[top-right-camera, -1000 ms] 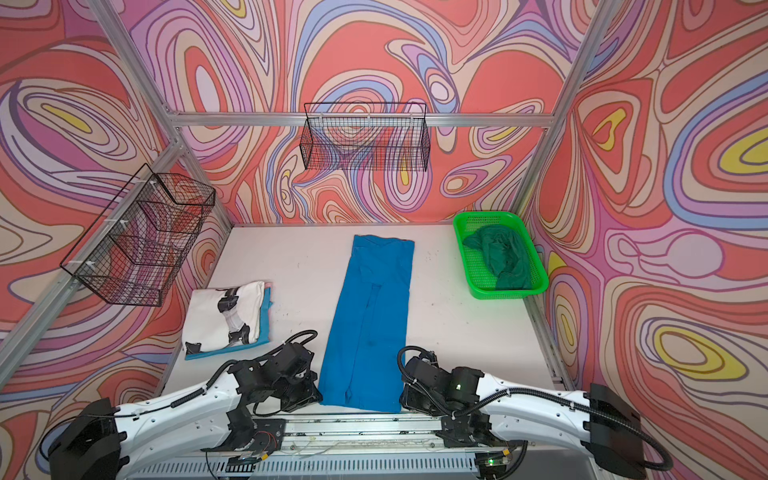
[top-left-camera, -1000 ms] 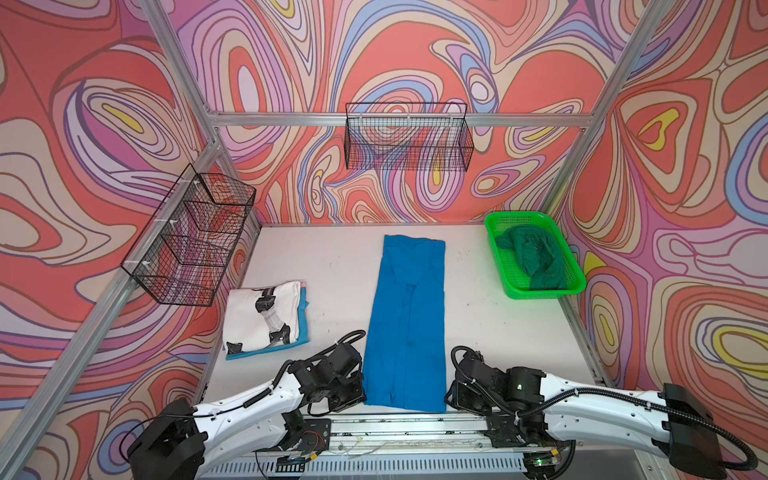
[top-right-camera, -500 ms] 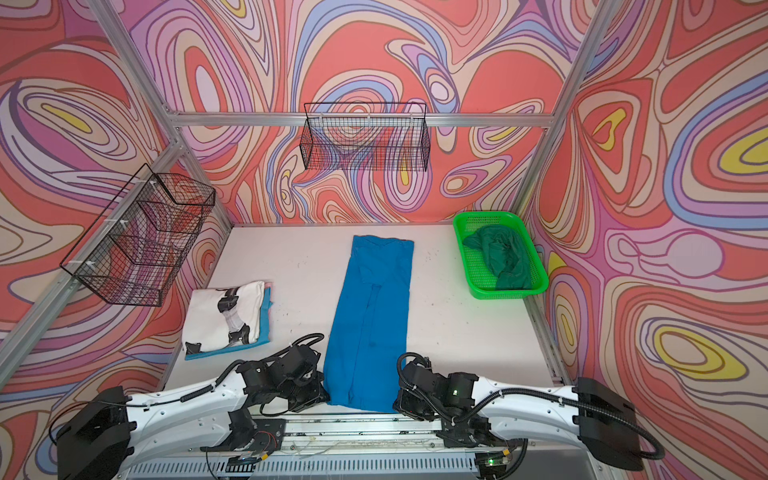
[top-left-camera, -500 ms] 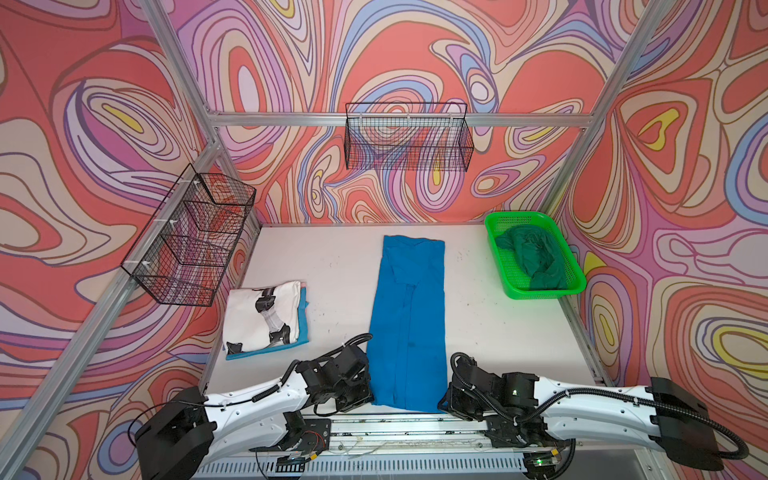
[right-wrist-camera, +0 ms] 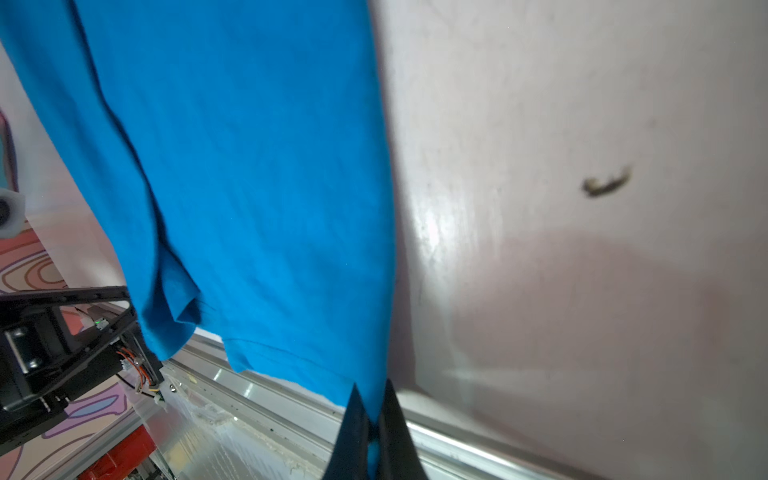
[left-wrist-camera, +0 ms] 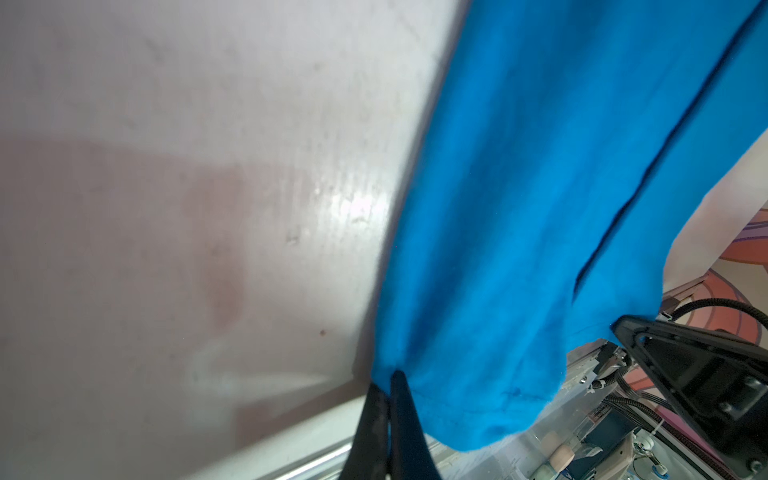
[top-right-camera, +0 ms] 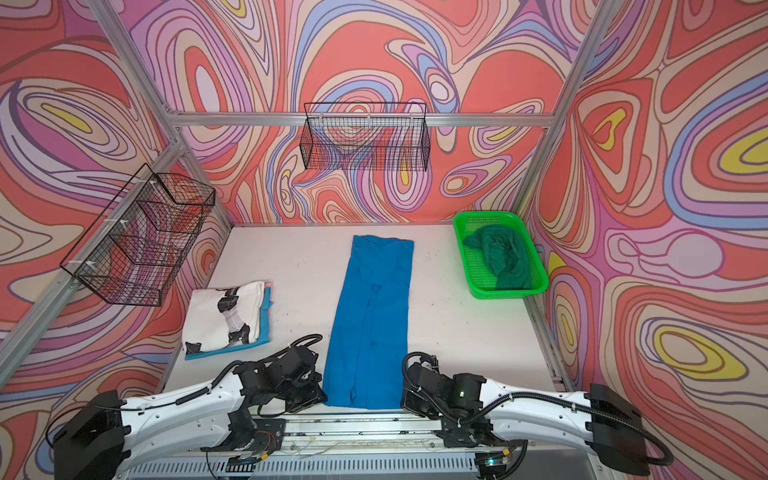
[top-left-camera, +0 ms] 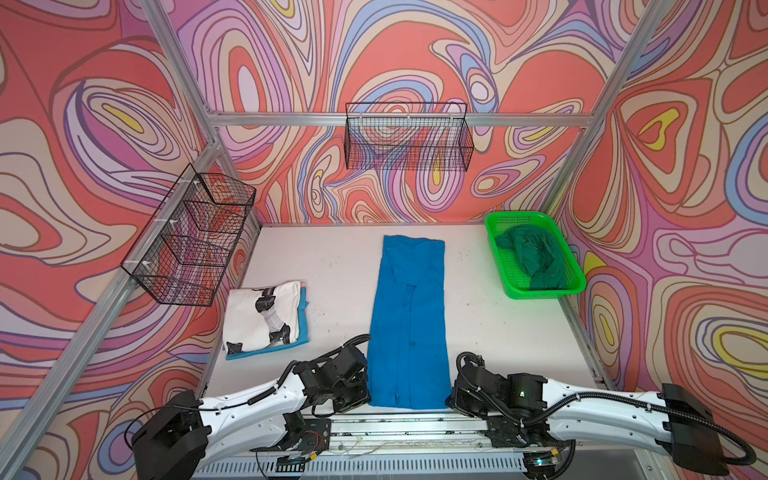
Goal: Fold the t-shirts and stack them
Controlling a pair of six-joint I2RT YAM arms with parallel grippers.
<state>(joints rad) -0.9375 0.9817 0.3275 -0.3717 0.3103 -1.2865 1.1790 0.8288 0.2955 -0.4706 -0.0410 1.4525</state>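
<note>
A bright blue t-shirt (top-left-camera: 409, 320) (top-right-camera: 370, 324) lies as a long narrow strip down the middle of the white table (top-left-camera: 340, 266). My left gripper (top-left-camera: 365, 395) (left-wrist-camera: 388, 380) is shut on its near left corner, the cloth (left-wrist-camera: 519, 208) pinched between the black fingers. At the near right corner my right gripper (top-left-camera: 451, 399) (right-wrist-camera: 372, 395) is shut on the hem, with blue cloth (right-wrist-camera: 249, 166) showing between its fingers. A folded white printed t-shirt (top-left-camera: 264, 318) rests on a lighter blue one (top-left-camera: 302, 328) at the left. A dark green t-shirt (top-left-camera: 532, 257) lies crumpled in the green basket (top-left-camera: 498, 253).
Black wire baskets hang on the left wall (top-left-camera: 191, 241) and the back wall (top-left-camera: 409, 141). An aluminium rail (top-left-camera: 395, 424) runs along the table's near edge, right under both grippers. Patterned walls close in the left, back and right sides.
Both grippers stayed at the blue shirt's near corners. The right gripper's jaws closed on the hem. The near edge of the shirt is slightly gathered.
</note>
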